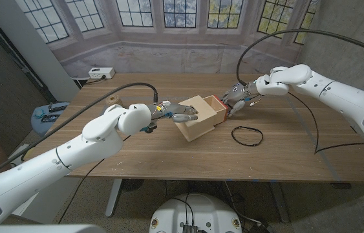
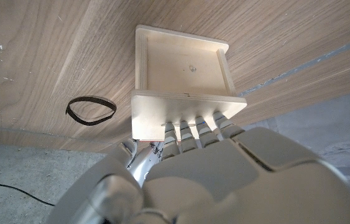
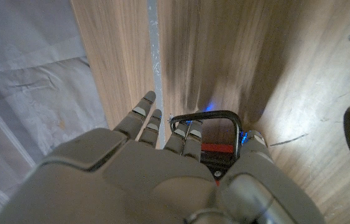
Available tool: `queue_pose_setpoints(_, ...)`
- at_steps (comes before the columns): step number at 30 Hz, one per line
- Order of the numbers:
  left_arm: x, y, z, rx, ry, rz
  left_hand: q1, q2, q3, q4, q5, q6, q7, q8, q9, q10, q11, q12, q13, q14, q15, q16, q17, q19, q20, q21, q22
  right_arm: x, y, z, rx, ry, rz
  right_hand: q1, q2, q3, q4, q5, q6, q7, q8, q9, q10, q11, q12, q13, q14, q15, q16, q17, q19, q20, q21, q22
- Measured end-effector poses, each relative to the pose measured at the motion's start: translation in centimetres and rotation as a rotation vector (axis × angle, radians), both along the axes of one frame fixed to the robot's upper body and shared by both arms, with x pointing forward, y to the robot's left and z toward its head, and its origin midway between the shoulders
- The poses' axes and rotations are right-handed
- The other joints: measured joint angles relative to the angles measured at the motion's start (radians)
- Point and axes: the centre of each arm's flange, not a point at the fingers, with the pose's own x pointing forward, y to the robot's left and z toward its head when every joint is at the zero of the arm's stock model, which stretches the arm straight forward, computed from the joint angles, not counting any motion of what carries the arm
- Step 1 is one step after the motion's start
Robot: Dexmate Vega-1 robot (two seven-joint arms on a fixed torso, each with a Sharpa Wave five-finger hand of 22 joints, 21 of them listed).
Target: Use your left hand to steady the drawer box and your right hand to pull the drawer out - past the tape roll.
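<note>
Pressing on the flat top of the drawer box [image 1: 198, 115], your left hand [image 1: 180, 115] has its fingers [image 2: 190, 127] laid on the box's plywood, as the left wrist view shows; nothing is clasped, the fingers simply rest against the wood, spread a little apart. The drawer box sits near the middle of the worktop [image 1: 285, 158], turned at an angle to its edges, and its top is a closed flat panel; only in the pulled-out drawer do you look down into a bare wooden interior [image 2: 187, 68].

Your right hand [image 1: 238, 97] is at the far-right end of the box, where the red drawer [image 1: 222, 115] front shows. In the right wrist view two fingers [image 3: 187, 134] hook through the black wire handle [image 3: 224, 118] on that red front, so this hand is holding the handle, while its other fingers [image 3: 143, 112] stretch out over the wood.

A thin black tape roll [image 1: 247, 134] lies flat on the worktop just to the right of the box, toward the near edge, apart from both the box and your right hand. The drawer stands well out of the box, as the head view shows.
</note>
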Motion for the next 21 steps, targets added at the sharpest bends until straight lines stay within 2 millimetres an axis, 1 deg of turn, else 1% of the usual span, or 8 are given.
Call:
queue_pose_setpoints(6, 0.02, -0.04, -0.07, 0.001, 0.002, -0.002, -0.005, 0.005, 0.0, 0.0, 0.004, 0.004, -0.004, 0.0, 0.0, 0.0, 0.0, 0.0, 0.0, 0.0, 0.0, -0.003, 0.0, 0.0, 0.0, 0.0, 0.0, 0.12, -0.24, 0.08, 0.002, -0.006, -0.013, 0.0, 0.0, 0.0, 0.0, 0.0, 0.0, 0.0, 0.0, 0.0, 0.002, 0.002, 0.0, 0.0, 0.0, 0.0, 0.0, 0.0, 0.0, 0.0, 0.0, 0.0)
queue_pose_setpoints(16, 0.11, -0.07, -0.07, 0.002, 0.004, -0.004, -0.009, 0.001, 0.0, 0.0, 0.004, 0.004, -0.004, 0.0, 0.0, 0.0, 0.0, 0.0, 0.001, 0.0, 0.0, -0.003, 0.0, 0.0, 0.0, 0.0, 0.002, 0.27, -0.67, 0.13, 0.003, -0.013, -0.033, 0.0, 0.0, 0.0, 0.0, 0.0, 0.0, 0.0, 0.0, 0.0, 0.002, 0.002, 0.0, 0.0, 0.0, 0.0, 0.0, 0.0, 0.0, 0.0, 0.0, 0.0)
queue_pose_setpoints(18, 0.12, -0.08, -0.06, 0.002, 0.004, -0.005, -0.009, 0.001, 0.0, 0.0, 0.004, 0.004, -0.004, 0.0, 0.0, 0.0, 0.0, 0.0, 0.001, 0.0, 0.0, -0.003, 0.0, 0.0, 0.0, 0.0, 0.001, 0.3, -0.78, 0.13, 0.003, -0.014, -0.038, -0.005, -0.005, 0.0, 0.0, 0.0, 0.0, 0.0, 0.0, 0.0, 0.002, 0.002, 0.0, 0.0, 0.0, 0.0, 0.0, 0.0, 0.0, 0.0, 0.0, 0.0)
queue_pose_setpoints(21, 0.13, -0.09, -0.04, 0.002, 0.005, -0.005, -0.009, 0.001, 0.0, 0.0, 0.004, 0.004, -0.004, 0.0, 0.0, 0.0, 0.0, -0.002, 0.001, 0.0, 0.0, -0.004, 0.0, 0.0, 0.0, 0.0, 0.001, 0.34, -0.85, 0.16, 0.003, -0.016, -0.042, -0.005, -0.005, 0.0, 0.0, 0.0, 0.0, 0.0, -0.007, 0.0, 0.002, 0.002, 0.0, 0.0, 0.0, 0.0, 0.0, 0.0, 0.0, 0.0, 0.0, 0.0)
